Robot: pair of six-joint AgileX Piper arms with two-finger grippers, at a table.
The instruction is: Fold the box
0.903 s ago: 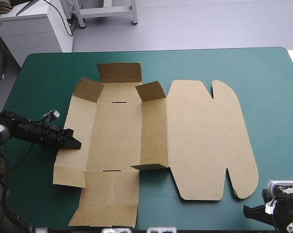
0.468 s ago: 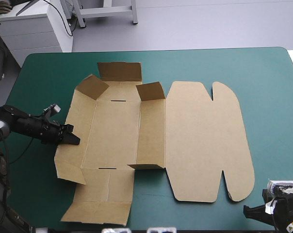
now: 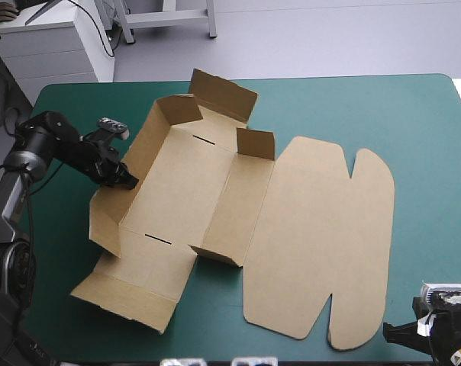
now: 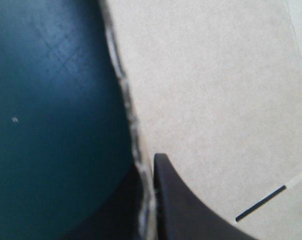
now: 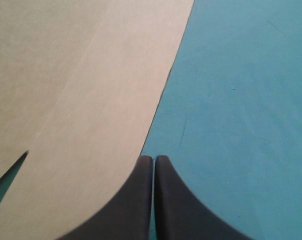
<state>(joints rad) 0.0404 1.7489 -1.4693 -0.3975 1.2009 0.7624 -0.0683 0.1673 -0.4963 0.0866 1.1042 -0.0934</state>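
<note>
The brown box (image 3: 215, 191) lies opened out and slanted across the middle of the teal-green table (image 3: 421, 114), its rounded lid (image 3: 322, 244) flat toward the right side. The left tool (image 3: 128, 180) is clenched on the top edge of the box's left wall (image 3: 110, 219), which stands raised off the table; the left wrist view shows that board edge pinched between the black fingers (image 4: 181, 210). The right tool (image 5: 153, 158) is clenched on nothing, its fingertips meeting above the table just beside the lid's edge, near the front right corner.
</note>
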